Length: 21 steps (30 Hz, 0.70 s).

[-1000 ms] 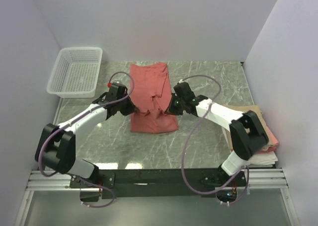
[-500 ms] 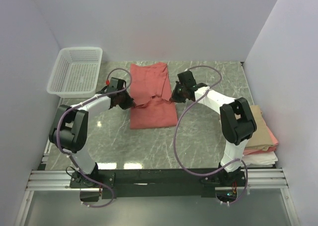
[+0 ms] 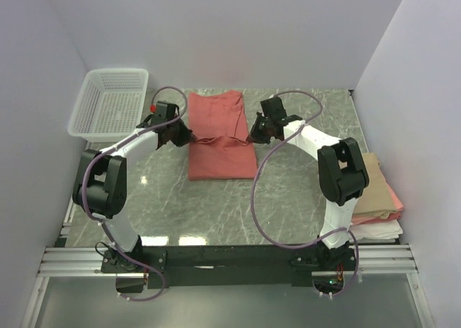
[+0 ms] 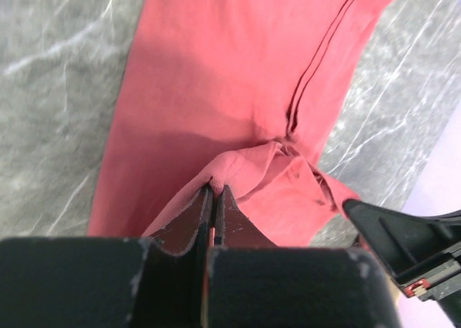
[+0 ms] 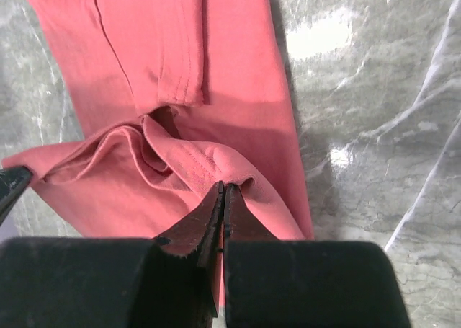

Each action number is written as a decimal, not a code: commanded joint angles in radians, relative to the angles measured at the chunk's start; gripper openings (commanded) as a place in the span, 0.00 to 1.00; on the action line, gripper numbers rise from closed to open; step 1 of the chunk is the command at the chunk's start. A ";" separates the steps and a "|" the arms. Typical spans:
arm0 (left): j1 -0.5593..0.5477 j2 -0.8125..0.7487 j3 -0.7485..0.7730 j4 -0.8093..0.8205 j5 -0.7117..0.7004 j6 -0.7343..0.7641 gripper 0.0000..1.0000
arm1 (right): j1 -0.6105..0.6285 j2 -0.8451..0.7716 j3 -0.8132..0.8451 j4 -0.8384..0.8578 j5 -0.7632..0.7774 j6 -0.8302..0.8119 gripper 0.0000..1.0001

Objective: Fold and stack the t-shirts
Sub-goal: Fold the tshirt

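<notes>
Left claw point(image 4: 215, 192) and right claw point(image 5: 222, 189) pinch salmon-red shirt point(image 3: 216, 119) (edges raised).

Bright, even light; glare patches on marble tabletop point(image 5: 324, 32); soft shadows.

Shirt point(image 3: 220, 159) centre, basket point(image 3: 112, 106) far left, stack point(image 3: 380, 189) right

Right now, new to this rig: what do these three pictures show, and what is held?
Two white robot arms are bolted at the near edge of a grey marbled table. The wide picture comes from a fixed camera above and behind; the other two from wrist cameras looking past their own fingers. On the table: a large salmon-red cloth t-shirt, a white plastic mesh basket far left, folded tan, pink and white shirts stacked right. The left gripper and right gripper are each shut on a lifted fold of that t-shirt.
</notes>
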 commanded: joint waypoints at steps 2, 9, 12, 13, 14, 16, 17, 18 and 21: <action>0.022 0.034 0.067 0.027 0.015 0.004 0.01 | -0.024 0.022 0.078 0.014 -0.020 -0.015 0.00; 0.042 0.103 0.097 0.049 0.041 0.013 0.01 | -0.045 0.109 0.127 0.034 -0.055 -0.009 0.00; 0.050 0.132 0.097 0.078 0.053 0.015 0.02 | -0.059 0.140 0.156 0.037 -0.067 -0.015 0.00; 0.051 0.135 0.094 0.089 0.053 0.015 0.03 | -0.064 0.143 0.168 0.040 -0.072 -0.017 0.00; 0.054 0.137 0.088 0.096 0.056 0.016 0.08 | -0.070 0.149 0.176 0.040 -0.075 -0.018 0.00; 0.064 0.140 0.087 0.121 0.066 0.024 0.15 | -0.090 0.160 0.189 0.043 -0.090 -0.023 0.02; 0.067 0.141 0.097 0.113 0.067 0.029 0.23 | -0.096 0.161 0.197 0.041 -0.100 -0.026 0.04; 0.071 0.140 0.102 0.112 0.069 0.033 0.27 | -0.102 0.163 0.205 0.037 -0.106 -0.031 0.07; 0.087 0.114 0.102 0.112 0.055 0.041 0.38 | -0.122 0.143 0.213 0.037 -0.112 -0.049 0.18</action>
